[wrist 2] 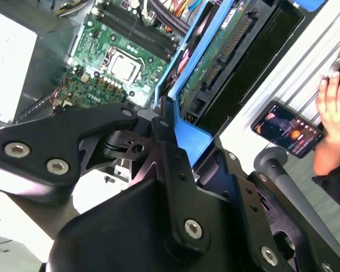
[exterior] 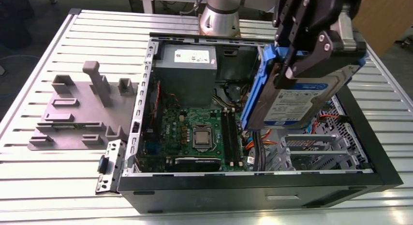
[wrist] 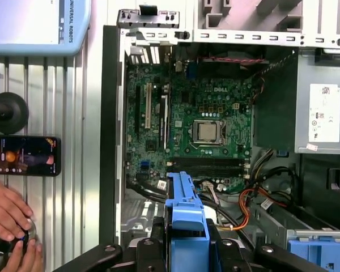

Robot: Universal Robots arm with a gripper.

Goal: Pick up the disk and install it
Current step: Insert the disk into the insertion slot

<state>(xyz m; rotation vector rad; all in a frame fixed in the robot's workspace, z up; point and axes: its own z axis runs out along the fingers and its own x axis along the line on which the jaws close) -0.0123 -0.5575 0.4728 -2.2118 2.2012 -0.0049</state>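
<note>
The disk (exterior: 303,101), a silver-grey hard drive with a white-and-blue label in a bright blue bracket, hangs tilted on edge over the open computer case (exterior: 258,188), at the exterior view's right. My gripper (exterior: 293,75) is shut on its upper part, black fingers clamping the blue bracket. In the second wrist view my gripper (wrist 2: 170,133) grips the bracket, and the disk (wrist 2: 215,51) shows its green circuit-board side. The first wrist view shows the bracket end of the disk (wrist: 184,207) between my gripper (wrist: 184,246) jaws, above the case interior.
Inside the case lie a green motherboard (exterior: 193,133), a grey power supply (exterior: 187,65) and a metal drive cage (exterior: 316,152) under the disk. A grey fixture (exterior: 77,113) sits on the slatted table. A phone (wrist: 24,154) and a person's hand (wrist: 5,212) are beside the case.
</note>
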